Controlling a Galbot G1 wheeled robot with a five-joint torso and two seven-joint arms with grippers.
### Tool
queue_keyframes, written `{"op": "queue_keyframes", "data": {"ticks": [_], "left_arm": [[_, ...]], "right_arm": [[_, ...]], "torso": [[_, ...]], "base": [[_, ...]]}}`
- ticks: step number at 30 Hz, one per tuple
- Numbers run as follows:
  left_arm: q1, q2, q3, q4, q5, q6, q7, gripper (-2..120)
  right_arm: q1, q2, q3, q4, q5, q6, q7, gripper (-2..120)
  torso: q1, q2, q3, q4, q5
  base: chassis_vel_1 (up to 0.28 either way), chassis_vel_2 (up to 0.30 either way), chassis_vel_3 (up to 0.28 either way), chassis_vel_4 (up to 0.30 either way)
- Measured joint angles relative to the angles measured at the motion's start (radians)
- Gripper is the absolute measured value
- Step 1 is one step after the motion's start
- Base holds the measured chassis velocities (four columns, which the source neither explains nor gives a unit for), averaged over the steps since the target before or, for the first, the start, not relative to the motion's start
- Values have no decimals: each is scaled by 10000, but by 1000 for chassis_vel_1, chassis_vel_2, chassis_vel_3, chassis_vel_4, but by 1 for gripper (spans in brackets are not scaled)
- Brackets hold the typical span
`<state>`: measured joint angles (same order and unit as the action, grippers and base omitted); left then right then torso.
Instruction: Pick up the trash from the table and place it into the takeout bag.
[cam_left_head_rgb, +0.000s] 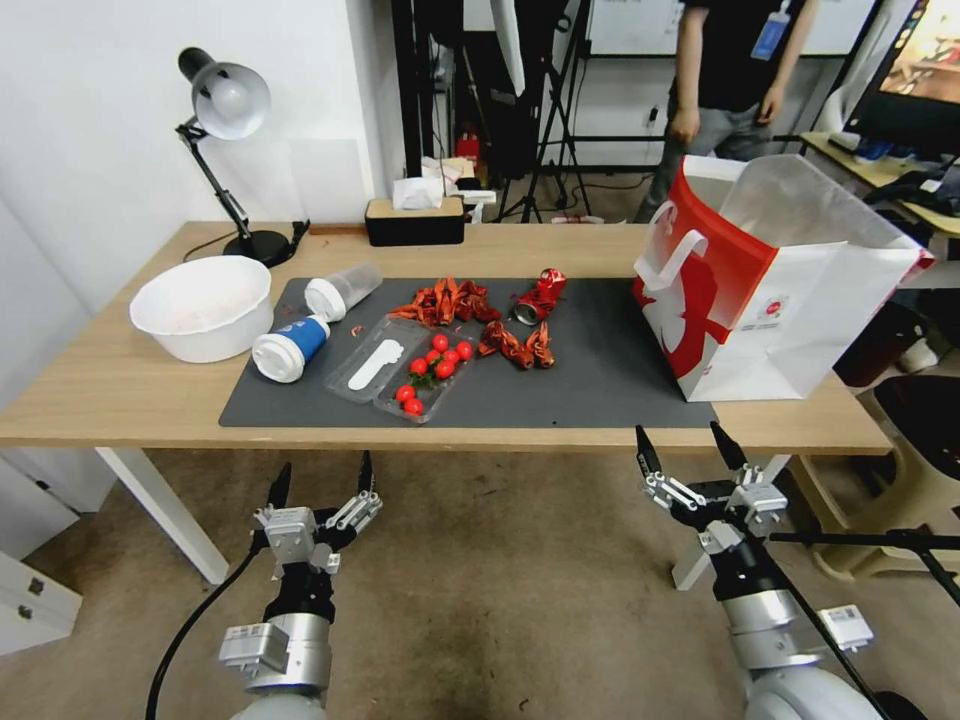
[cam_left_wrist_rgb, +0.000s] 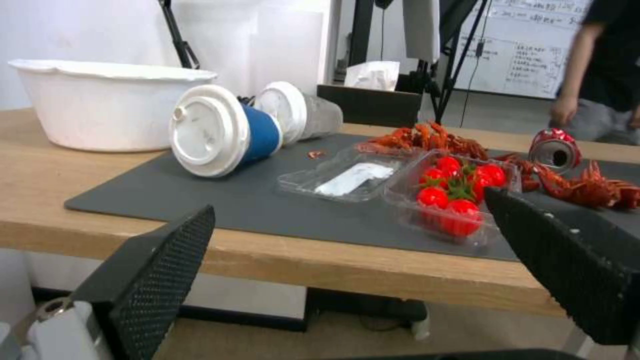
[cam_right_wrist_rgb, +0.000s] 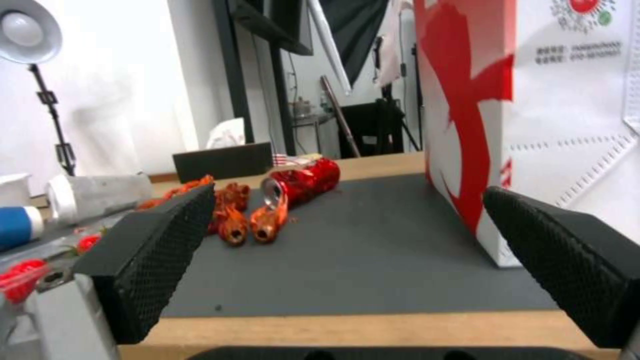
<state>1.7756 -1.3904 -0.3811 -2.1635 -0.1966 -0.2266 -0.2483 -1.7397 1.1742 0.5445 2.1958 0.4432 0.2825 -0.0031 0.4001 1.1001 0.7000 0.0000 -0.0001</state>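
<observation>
Everything was placed relative to the dark mat (cam_left_head_rgb: 580, 385) on the table (cam_left_head_rgb: 100, 390). At the mat's right end the takeout bag (cam_left_head_rgb: 790, 300) was stood upright with its mouth open, presumably so that items could be dropped in from above. Off the mat's left edge a white bowl (cam_left_head_rgb: 205, 305) was set on the bare wood. On the mat's left part 2 lidded cups were laid on their sides, the blue-and-white cup (cam_left_head_rgb: 290, 345) nearer the front and the clear cup (cam_left_head_rgb: 342, 290) behind it. A clear plastic tray with cherry tomatoes (cam_left_head_rgb: 400, 375) was placed near the mat's middle, with red crayfish shells (cam_left_head_rgb: 445, 300) behind it and the crushed red can (cam_left_head_rgb: 538, 295) to their right. No trash was judged to have been bagged yet.

Both grippers were held below and in front of the mat's front edge, clear of the table. The left gripper (cam_left_head_rgb: 322, 480) was spread wide and empty below the mat's left half; the right gripper (cam_left_head_rgb: 688, 445) was likewise spread and empty below its right end, nearest the bag.
</observation>
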Motion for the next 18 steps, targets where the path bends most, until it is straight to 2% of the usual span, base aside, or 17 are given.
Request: {"op": "queue_keyframes", "data": {"ticks": [2,6,18], "left_arm": [[-19,24,-8,12,-12,-3,24,100],[-45,76,-25,22,-38,-3,33,100],[-160,154,-81,45,-212,-4,43,100]], "right_arm": [[-9,240,-83,-443,-98,425,-106,100],[14,482,-118,-776,-258,595,-52,100],[348,881,-608,-1105,-515,552,78,100]], "torso": [[0,0,0,1,1],[0,0,0,1,0],[0,0,0,0,0]], "base": [[0,0,0,0],[0,0,0,0],[0,0,0,0]]}}
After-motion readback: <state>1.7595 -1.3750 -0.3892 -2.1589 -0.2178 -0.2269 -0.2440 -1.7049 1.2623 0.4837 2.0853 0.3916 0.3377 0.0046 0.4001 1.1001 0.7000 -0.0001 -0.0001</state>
